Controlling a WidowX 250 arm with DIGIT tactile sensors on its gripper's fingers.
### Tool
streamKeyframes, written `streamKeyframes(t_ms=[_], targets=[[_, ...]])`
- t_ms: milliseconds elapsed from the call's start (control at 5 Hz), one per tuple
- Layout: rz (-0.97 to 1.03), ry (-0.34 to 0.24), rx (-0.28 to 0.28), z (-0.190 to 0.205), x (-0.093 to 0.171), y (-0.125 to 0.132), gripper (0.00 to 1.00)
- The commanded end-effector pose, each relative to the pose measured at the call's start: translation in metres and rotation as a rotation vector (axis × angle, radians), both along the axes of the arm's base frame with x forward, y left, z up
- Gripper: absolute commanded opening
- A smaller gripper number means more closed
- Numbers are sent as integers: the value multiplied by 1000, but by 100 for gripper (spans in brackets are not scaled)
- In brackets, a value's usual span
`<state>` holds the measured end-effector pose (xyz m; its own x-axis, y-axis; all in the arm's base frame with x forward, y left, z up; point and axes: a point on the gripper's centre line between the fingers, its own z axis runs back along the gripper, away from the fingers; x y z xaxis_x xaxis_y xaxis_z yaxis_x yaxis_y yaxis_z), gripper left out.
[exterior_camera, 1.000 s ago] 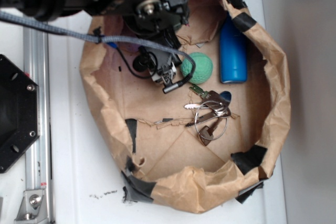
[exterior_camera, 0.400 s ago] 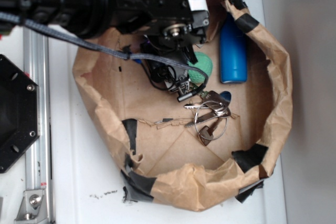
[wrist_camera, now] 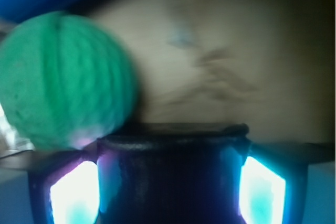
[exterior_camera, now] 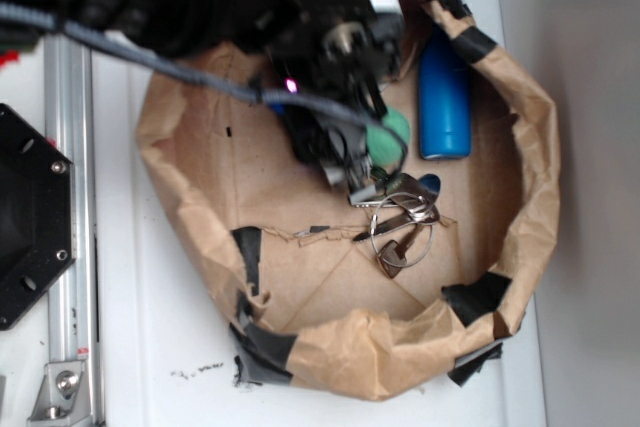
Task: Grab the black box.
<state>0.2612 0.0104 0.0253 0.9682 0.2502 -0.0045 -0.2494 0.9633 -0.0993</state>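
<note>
In the wrist view the black box point(wrist_camera: 170, 171) fills the gap between my gripper's point(wrist_camera: 169, 182) two glowing pads point(wrist_camera: 76, 192), and both pads lie against its sides. The gripper is shut on it. The green ball point(wrist_camera: 63, 82) sits just beyond the box at upper left, very close. In the exterior view my gripper point(exterior_camera: 352, 172) is low inside the brown paper bowl point(exterior_camera: 530, 147), right beside the green ball point(exterior_camera: 392, 135). The arm hides the black box there.
A blue cylinder point(exterior_camera: 444, 97) lies at the bowl's right side, and a bunch of keys on a ring point(exterior_camera: 400, 222) lies just in front of the gripper. A large black hexagonal plate point(exterior_camera: 30, 217) and a metal rail point(exterior_camera: 70, 247) stand left of the bowl.
The arm has moved right and slightly toward the front, from left of the green ball to against it, near the keys. The bowl's left wall has shifted a little.
</note>
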Motion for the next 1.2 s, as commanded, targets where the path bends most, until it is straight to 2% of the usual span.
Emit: streamKeyframes(t_ms=[0, 200, 400, 600, 800, 1000], targets=[[-81, -23, -11, 8, 5, -32, 100], [-92, -33, -10, 9, 3, -35, 100], [-72, -37, -5, 9, 2, -32, 0], [-73, -43, 17, 17, 0, -26, 0], [-72, -73, 26, 40, -4, -17, 0], [-137, -112, 9, 89, -3, -8, 0]])
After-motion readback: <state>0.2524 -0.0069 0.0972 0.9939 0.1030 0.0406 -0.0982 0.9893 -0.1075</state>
